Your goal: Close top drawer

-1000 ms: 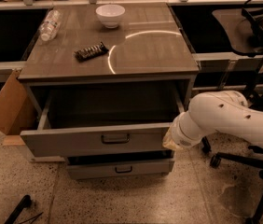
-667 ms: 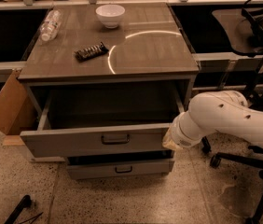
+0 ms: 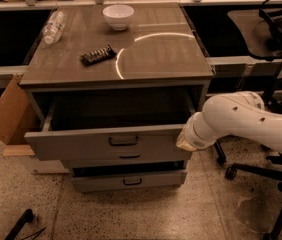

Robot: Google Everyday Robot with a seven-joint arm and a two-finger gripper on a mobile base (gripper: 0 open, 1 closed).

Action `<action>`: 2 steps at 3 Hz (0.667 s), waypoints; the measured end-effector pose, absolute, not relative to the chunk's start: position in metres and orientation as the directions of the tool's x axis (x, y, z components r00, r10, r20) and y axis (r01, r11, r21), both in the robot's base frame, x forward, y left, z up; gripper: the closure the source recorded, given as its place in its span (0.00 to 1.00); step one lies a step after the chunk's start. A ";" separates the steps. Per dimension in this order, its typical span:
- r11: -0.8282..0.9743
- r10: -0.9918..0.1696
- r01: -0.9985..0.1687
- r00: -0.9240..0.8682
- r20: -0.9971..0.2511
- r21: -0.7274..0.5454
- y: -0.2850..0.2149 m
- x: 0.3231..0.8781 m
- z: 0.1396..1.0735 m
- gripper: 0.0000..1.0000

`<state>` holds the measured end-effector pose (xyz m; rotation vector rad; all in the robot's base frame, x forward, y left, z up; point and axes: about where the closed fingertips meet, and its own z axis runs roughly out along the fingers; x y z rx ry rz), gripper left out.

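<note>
Single high camera faces the top drawer [image 3: 71, 145] from in front, gripper [image 3: 184, 143] at its right end

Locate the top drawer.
Camera view, centre: the top drawer juts open under the cabinet top, above two slimmer drawers; the claw is at its front's right end.

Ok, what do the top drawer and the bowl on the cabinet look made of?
The top drawer looks like painted metal: flat matte grey front, thin box sides. The bowl is probably ceramic, possibly plastic: smooth, glossy white. The gripper sits at the drawer front's right end.
</note>
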<state>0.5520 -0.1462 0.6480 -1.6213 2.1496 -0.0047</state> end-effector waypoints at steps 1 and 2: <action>0.318 -0.910 -0.901 -0.203 -0.361 -0.295 -0.150 0.573 0.652 1.00; 0.326 -0.901 -0.896 -0.198 -0.386 -0.303 -0.154 0.590 0.652 1.00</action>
